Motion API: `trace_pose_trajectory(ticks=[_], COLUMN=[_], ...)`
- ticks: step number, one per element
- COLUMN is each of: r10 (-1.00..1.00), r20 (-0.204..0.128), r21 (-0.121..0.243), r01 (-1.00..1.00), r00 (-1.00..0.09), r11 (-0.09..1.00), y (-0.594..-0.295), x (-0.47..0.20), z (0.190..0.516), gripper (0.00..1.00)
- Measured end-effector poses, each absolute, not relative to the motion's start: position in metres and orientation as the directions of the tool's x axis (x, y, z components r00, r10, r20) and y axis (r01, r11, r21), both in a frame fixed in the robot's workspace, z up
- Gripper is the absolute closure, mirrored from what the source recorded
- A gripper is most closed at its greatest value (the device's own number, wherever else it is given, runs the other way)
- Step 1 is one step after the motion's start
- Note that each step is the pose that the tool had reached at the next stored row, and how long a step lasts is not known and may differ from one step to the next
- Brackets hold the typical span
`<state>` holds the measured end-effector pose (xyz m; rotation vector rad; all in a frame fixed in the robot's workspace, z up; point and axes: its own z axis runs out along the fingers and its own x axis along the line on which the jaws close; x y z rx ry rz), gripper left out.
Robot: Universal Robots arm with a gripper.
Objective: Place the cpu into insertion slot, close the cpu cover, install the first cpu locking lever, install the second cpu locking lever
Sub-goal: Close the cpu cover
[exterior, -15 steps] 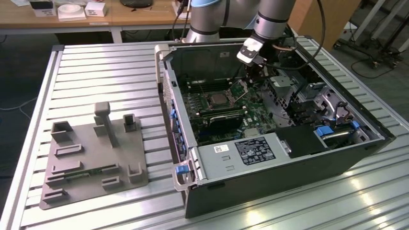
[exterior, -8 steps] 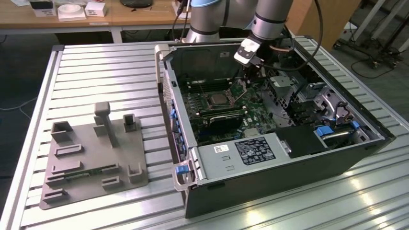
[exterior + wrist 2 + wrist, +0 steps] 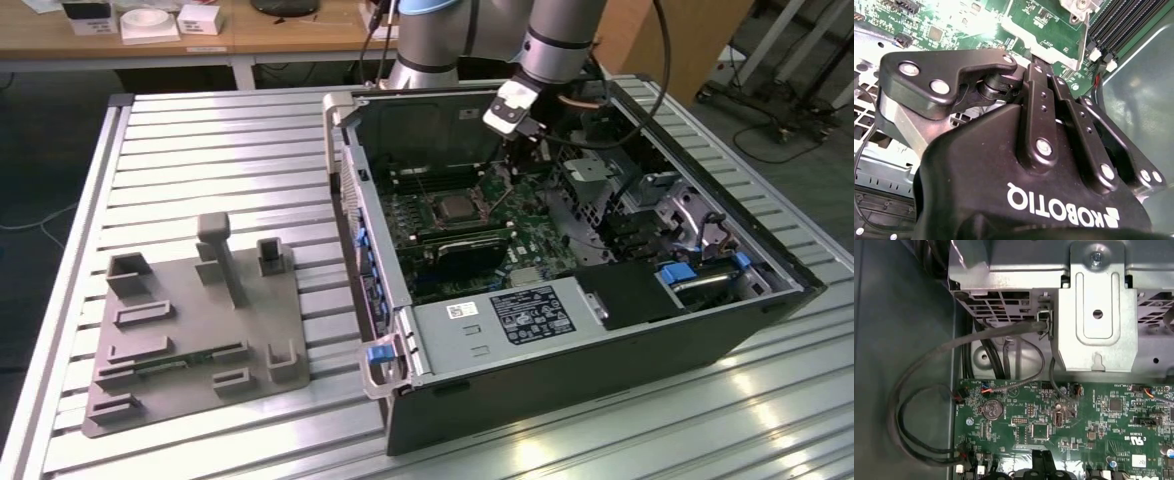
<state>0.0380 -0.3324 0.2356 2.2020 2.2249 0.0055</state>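
Observation:
In the exterior view the insertion slot point(image 3: 455, 209) sits mid-board inside the open computer case point(image 3: 574, 330). Its centre shows a dull grey square, the cpu point(image 3: 459, 207); the silvery cpu cover point(image 3: 438, 214) stands raised, tilted up toward my gripper. I can make out one thin, silvery locking lever beside the socket. My gripper point(image 3: 527, 146) hangs over the far part of the motherboard point(image 3: 1079, 420), to the exterior view's right of the slot and apart from it. In the first wrist view my gripper point(image 3: 1041, 461) has its black fingertips together over the green board, shut, with nothing seen between them.
Long black memory slots point(image 3: 461, 246) flank the socket. A metal drive cage point(image 3: 1094, 305) and loose grey cables point(image 3: 929, 390) lie near the gripper. A labelled grey power supply point(image 3: 527, 312) fills the case front. A grey fixture point(image 3: 200, 320) stands on the slatted table point(image 3: 200, 150).

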Motion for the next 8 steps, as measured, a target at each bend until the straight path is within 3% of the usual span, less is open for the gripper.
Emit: trace_pose_trajectory(ticks=[8], r10=[1.000], r20=[-0.005], r21=[0.007], r01=[1.000], r00=[-0.010], r11=[0.010], y=[-0.3323], x=[0.0297], z=[0.2356], gripper=[0.90])
